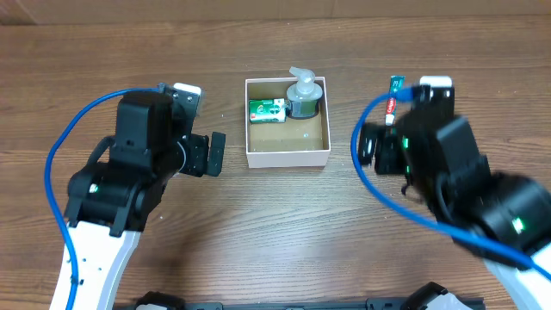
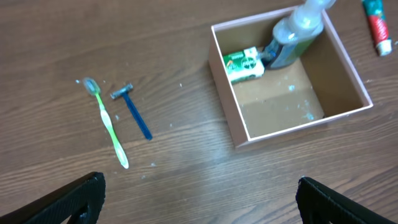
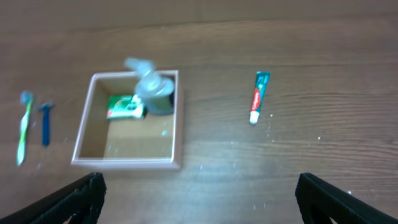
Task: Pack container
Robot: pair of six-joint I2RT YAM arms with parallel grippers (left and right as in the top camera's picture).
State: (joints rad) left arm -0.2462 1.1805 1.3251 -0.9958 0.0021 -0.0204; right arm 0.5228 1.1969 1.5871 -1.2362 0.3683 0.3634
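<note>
The container (image 1: 287, 158), a square shallow box with white walls and a tan floor, sits at the table's middle back. Inside it a green-and-white packet (image 1: 267, 110) lies beside a pump bottle (image 1: 304, 96). A toothpaste tube (image 1: 393, 95) lies to its right, partly under the right arm. The left wrist view shows a green toothbrush (image 2: 111, 127) and a blue razor (image 2: 134, 113) lying left of the container (image 2: 239, 134). My left gripper (image 1: 211, 153) hovers open left of the box. On the box's right, my right gripper (image 1: 370, 148) is open too. Both are empty.
In the right wrist view the toothpaste tube (image 3: 258, 96) lies well right of the container (image 3: 127, 163), with bare wood between. Blue cables loop over both arms. In the overhead view the left arm hides the toothbrush and the razor.
</note>
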